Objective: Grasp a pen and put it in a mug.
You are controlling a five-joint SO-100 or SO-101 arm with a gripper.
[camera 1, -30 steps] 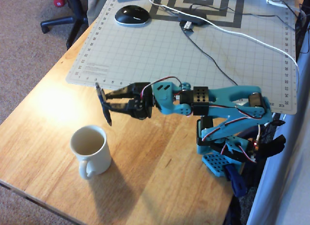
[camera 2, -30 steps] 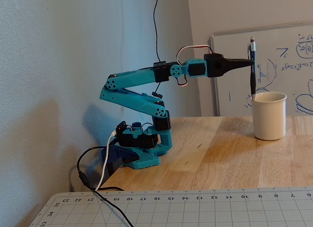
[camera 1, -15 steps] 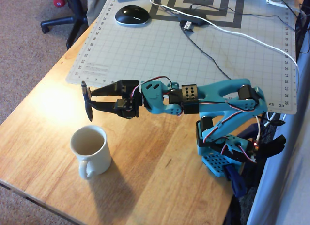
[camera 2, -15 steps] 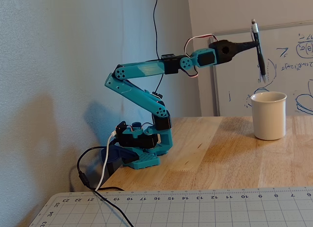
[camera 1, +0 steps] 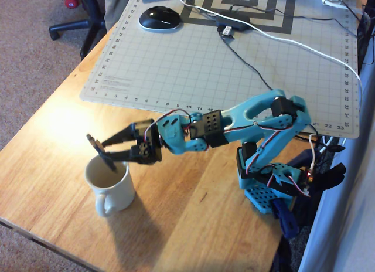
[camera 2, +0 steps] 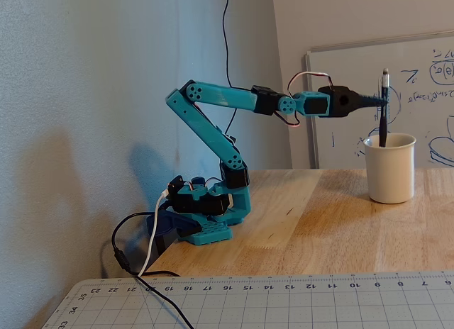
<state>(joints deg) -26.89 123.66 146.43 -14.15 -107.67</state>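
Reaching out level from a teal arm [camera 2: 213, 123] bolted near the right edge of the wooden table [camera 1: 193, 207] in the overhead view. Gripper [camera 1: 110, 150] poised over the mug [camera 1: 111, 187], jaws clamped on the pen [camera 1: 101, 151]. In the fixed view, pen [camera 2: 384, 106] standing upright, held around its upper half, lower end dipped below the rim and inside the mug [camera 2: 389, 169]; whether touching the bottom, cannot tell. Mug sitting near the left, near corner of the table in the overhead view, handle turned toward the near edge. Farther back, a grey cutting mat [camera 1: 234, 67] with a black mouse [camera 1: 159, 17] at its far left, crossed by white and black cables [camera 1: 281, 40].
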